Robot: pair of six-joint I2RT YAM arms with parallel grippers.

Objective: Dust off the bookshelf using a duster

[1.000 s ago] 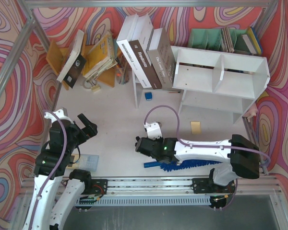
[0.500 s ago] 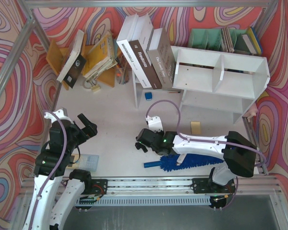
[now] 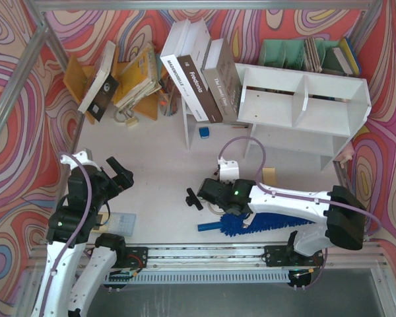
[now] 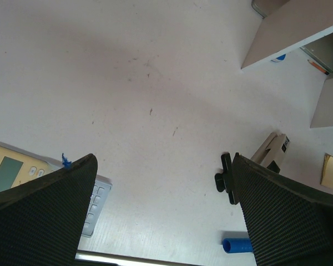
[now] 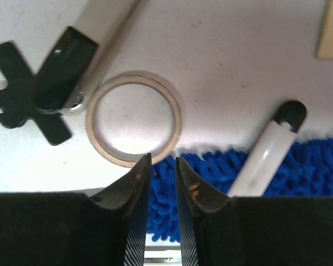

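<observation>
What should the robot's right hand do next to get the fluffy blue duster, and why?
Probably open the right gripper wider, then lower it onto the duster. Its jaws stand only a slit apart and hold nothing. The blue fluff lies flat on the table right under the fingertips, away from the bookshelf, so it must be grabbed before any dusting.

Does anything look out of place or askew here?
Yes. The duster lies flat on the table by the near edge, partly under the right arm. Three big books lean tilted at the bookshelf's left end.
</observation>
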